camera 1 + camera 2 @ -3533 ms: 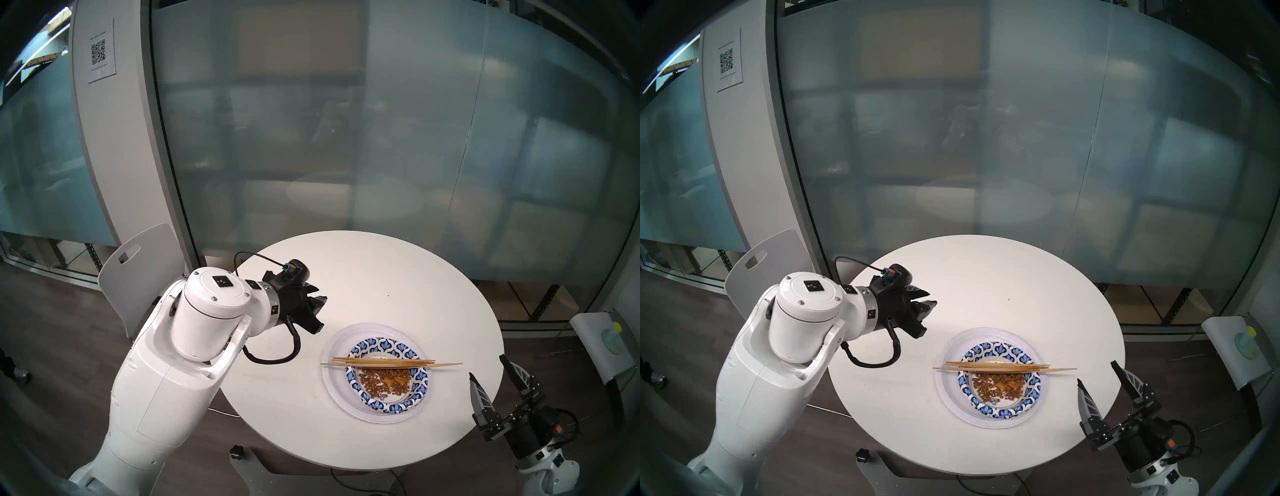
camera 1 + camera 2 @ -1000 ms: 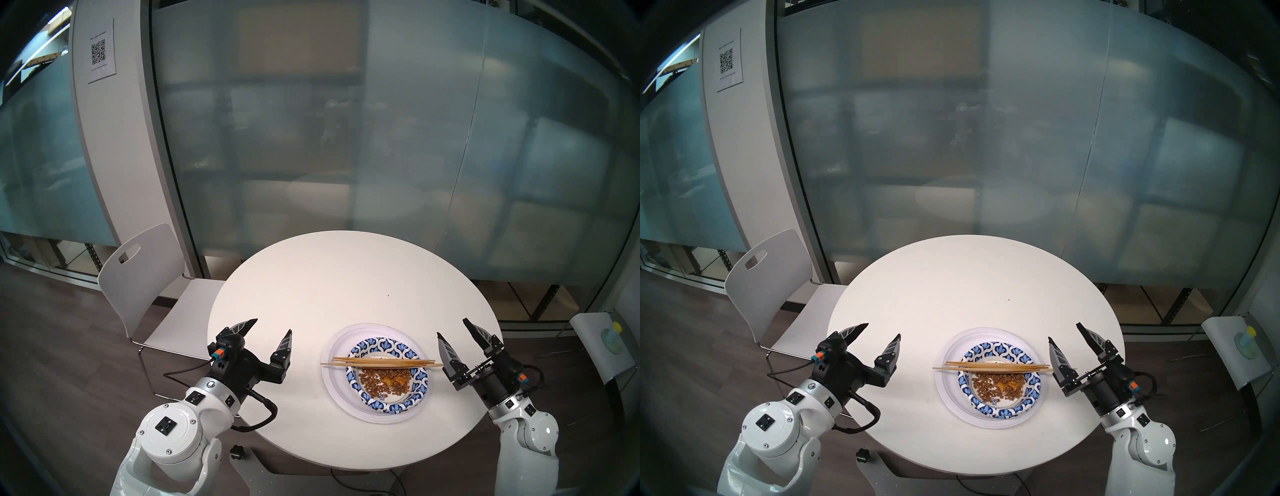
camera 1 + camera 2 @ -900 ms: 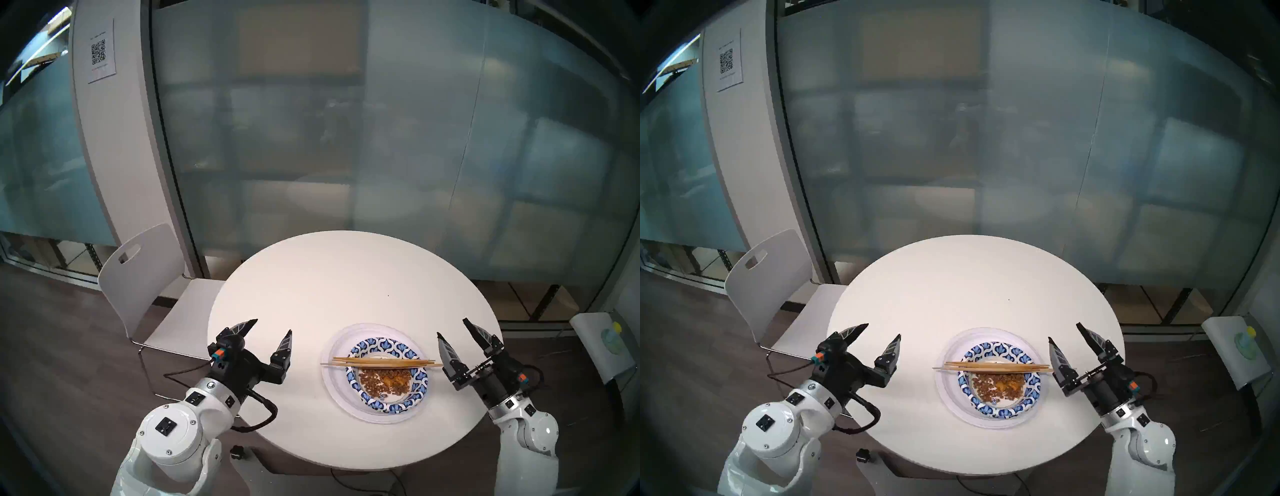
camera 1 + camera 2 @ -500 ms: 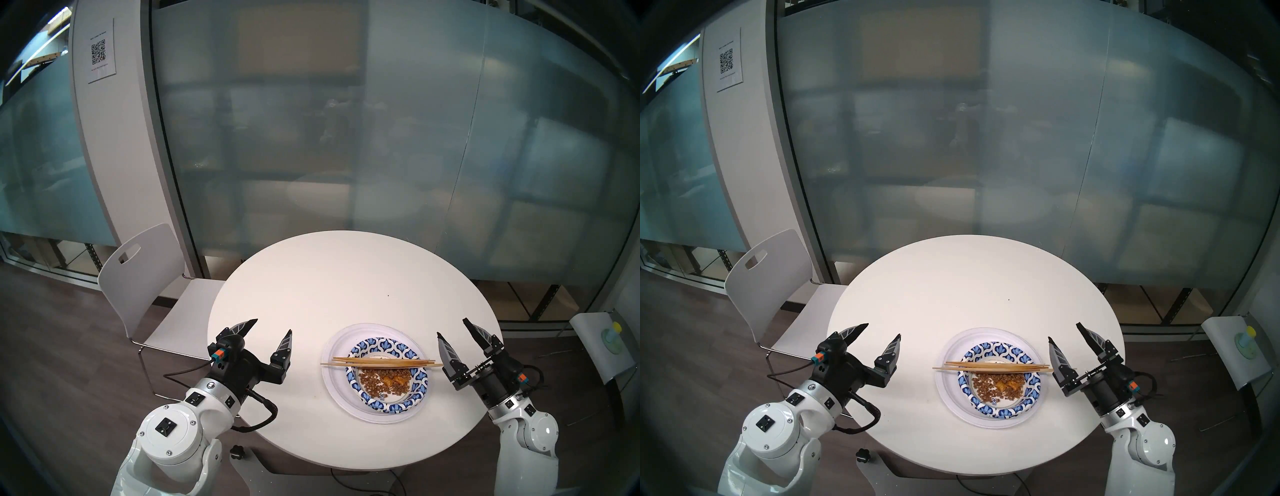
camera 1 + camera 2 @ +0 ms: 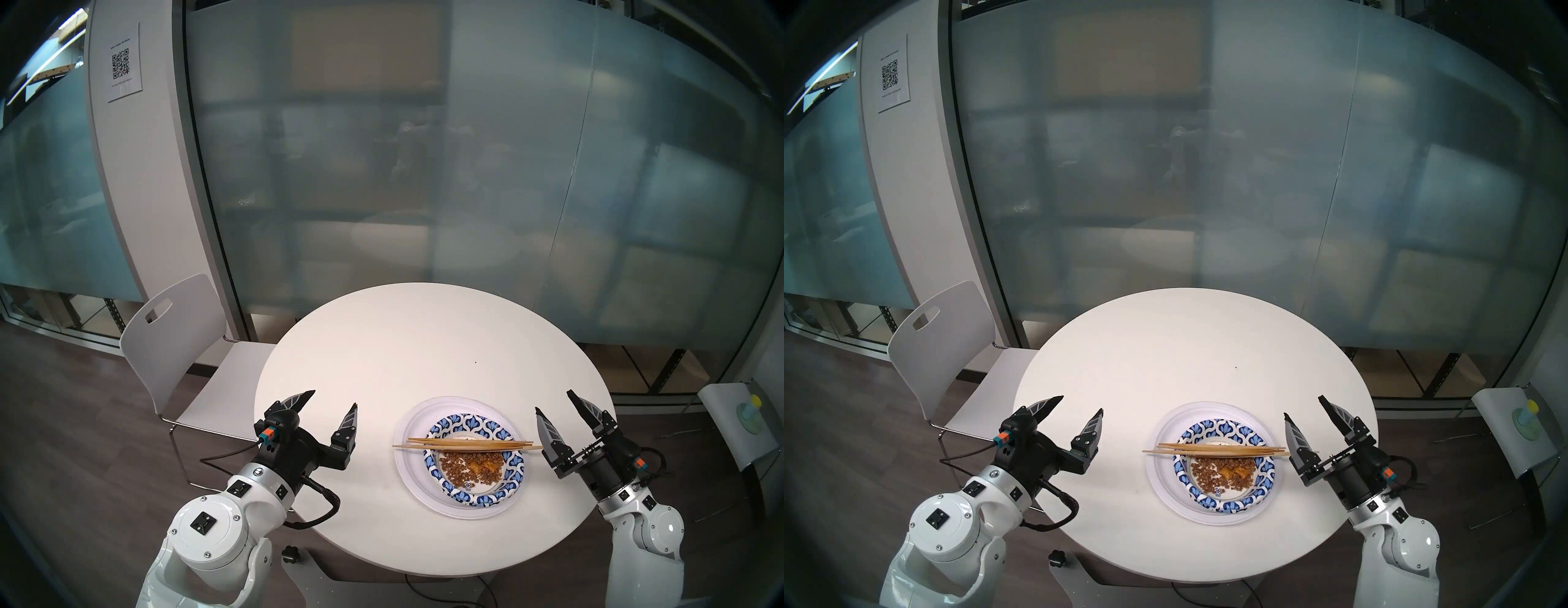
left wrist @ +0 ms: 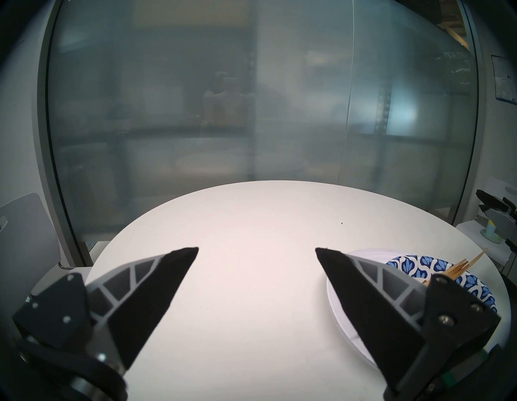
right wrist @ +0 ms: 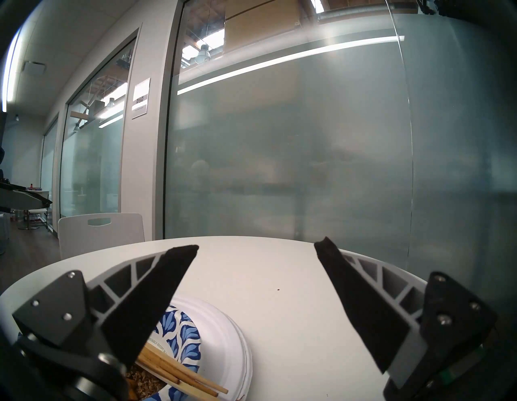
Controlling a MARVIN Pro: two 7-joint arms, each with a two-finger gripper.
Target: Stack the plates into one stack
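On table (image 5: 382, 339), plates (image 5: 409, 475) look stacked w/ chopsticks (image 5: 466, 444) on top; left gripper (image 5: 331, 398) & right gripper (image 5: 553, 401) both wide, empty: retreat slowly, don't nudge sticks.

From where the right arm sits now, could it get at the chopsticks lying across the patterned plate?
Probably yes. The right end effector is open and empty, just right of the chopsticks, whose tips stick out past the patterned plate toward it. Nothing stands between them; the thin sticks lie bunched, so a clean pinch may be fiddly.
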